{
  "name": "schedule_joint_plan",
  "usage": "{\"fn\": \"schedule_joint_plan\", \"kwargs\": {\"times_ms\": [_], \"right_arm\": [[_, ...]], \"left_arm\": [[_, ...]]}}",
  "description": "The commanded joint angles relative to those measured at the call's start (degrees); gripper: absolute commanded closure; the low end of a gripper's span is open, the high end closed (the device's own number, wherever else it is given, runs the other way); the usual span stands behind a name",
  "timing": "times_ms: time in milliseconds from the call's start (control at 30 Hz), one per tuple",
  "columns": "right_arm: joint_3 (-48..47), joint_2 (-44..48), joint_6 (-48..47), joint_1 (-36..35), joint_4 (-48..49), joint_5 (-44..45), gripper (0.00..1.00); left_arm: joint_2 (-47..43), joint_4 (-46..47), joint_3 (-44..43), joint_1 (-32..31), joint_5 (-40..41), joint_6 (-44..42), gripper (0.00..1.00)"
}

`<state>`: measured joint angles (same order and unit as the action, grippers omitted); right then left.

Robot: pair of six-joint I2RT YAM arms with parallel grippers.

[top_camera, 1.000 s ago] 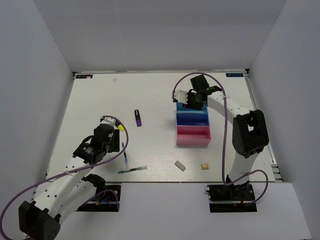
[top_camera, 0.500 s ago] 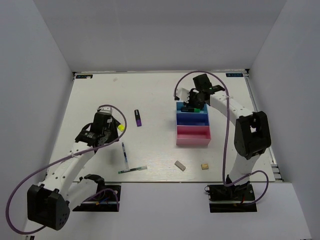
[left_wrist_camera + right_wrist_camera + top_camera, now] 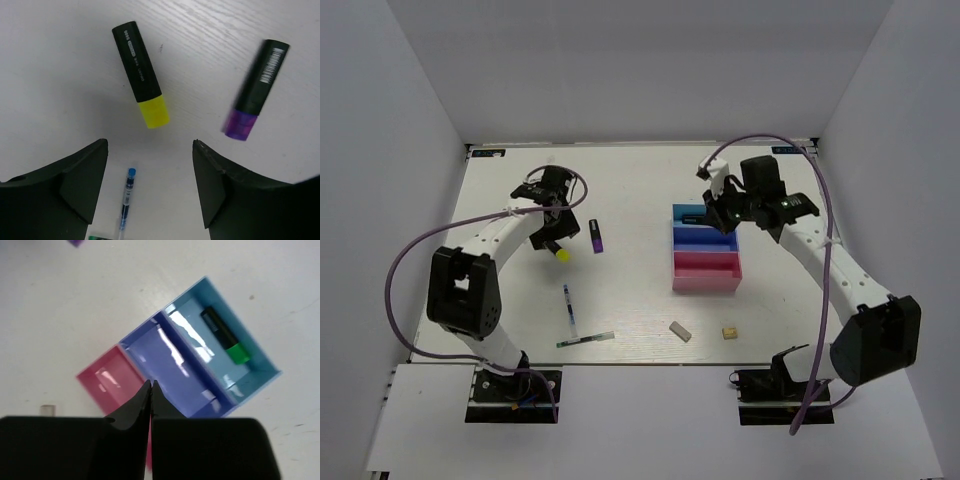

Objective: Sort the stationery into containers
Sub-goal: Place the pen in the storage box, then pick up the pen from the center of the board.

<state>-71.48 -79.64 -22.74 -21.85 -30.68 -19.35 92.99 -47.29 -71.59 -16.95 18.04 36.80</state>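
Since the left tool (image 3: 149, 145) hangs spread wide over the yellow highlighter (image 3: 142, 82), lying on the counter (image 3: 60, 60) left of the purple highlighter (image 3: 256, 90), we should straddle its black barrel squarely before squeezing; the right tool (image 3: 150, 385) is closed on nothing.

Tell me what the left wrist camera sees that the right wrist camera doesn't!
Only the left wrist view shows the yellow highlighter, the tip of the blue pen and the open left tool. Only the right wrist view shows the three joined trays, the green highlighter in the light blue one, a tan eraser and the shut right tool. Both show the white table and the purple highlighter, though the right catches only a purple sliver.
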Motion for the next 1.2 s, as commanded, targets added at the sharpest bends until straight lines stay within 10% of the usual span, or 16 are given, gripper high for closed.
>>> {"fn": "schedule_joint_plan", "kwargs": {"times_ms": [0, 700, 967, 1000, 1133, 1167], "right_arm": [[4.7, 4.0, 8.4, 0.5, -0.7, -5.6, 1.0], [12.8, 11.3, 12.1, 8.5, 2.0, -11.9, 0.92], [12.6, 11.0, 13.1, 11.4, 2.2, -14.0, 0.92], [12.7, 11.1, 13.2, 11.8, 2.1, -14.7, 0.89], [12.8, 10.8, 10.9, 13.0, 0.9, -17.8, 0.1], [12.7, 10.7, 9.7, 13.3, 0.6, -18.3, 0.1]], "left_arm": [[2.0, -4.8, -2.5, 1.6, -0.5, 10.8, 0.21], [15.3, 6.8, 2.1, 5.9, -2.0, 21.3, 0.33], [15.8, 10.6, 8.3, 6.1, -3.4, 21.6, 0.8], [15.5, 11.2, 8.7, 6.3, -3.8, 21.3, 0.83], [12.7, 11.2, 5.8, 5.1, -4.9, 16.2, 1.0], [11.3, 10.9, 4.6, 4.5, -4.9, 12.8, 1.0]]}}
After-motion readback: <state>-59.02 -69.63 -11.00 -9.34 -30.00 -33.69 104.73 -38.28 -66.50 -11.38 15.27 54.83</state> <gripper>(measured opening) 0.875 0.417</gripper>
